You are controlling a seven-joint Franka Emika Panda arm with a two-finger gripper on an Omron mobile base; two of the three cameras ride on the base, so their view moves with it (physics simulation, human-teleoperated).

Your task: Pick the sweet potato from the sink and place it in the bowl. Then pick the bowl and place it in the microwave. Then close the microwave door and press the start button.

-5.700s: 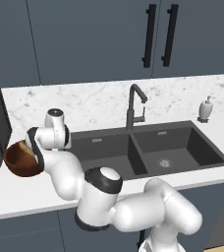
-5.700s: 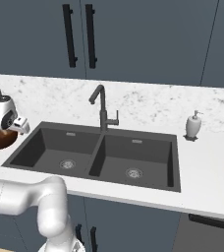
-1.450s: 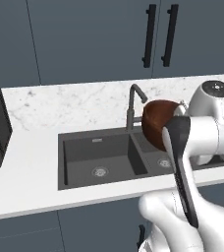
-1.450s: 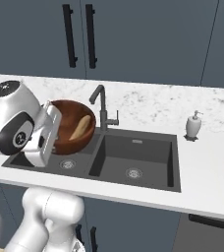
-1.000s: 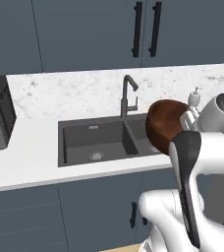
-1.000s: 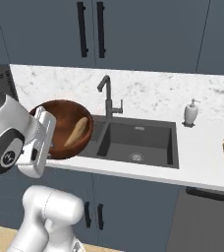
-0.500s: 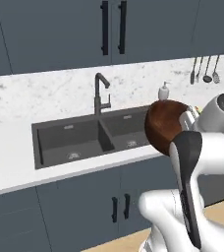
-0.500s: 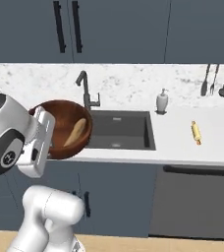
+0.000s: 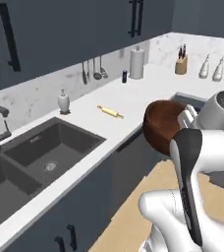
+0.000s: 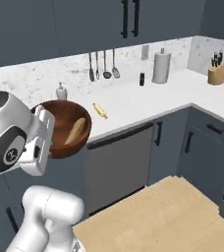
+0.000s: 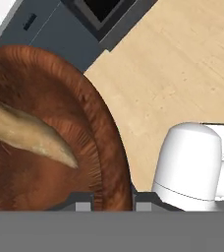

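Observation:
My gripper (image 11: 115, 199) is shut on the rim of the reddish-brown bowl (image 11: 60, 147), one dark fingertip on each side of the rim. I hold the bowl in the air in front of the arm, off the counter. The pale orange sweet potato (image 11: 30, 132) lies inside it. From the right base view the bowl (image 10: 65, 129) faces the camera with the sweet potato (image 10: 74, 131) in its hollow. In the left base view the bowl (image 9: 162, 126) shows its back, right of the dark double sink (image 9: 35, 155). The microwave and its door are out of view.
A rolling pin (image 9: 110, 112), a soap dispenser (image 9: 63, 101), a paper towel roll (image 10: 161, 67) and a knife block (image 10: 214, 73) stand on the white L-shaped counter (image 10: 133, 103). Dark cabinets run beneath it. Light wooden floor (image 10: 153, 216) spreads in front.
The whole picture has shifted: the base has turned right, so the sink slid to the left edge and the counter corner came into sight. The bowl stays in my grip.

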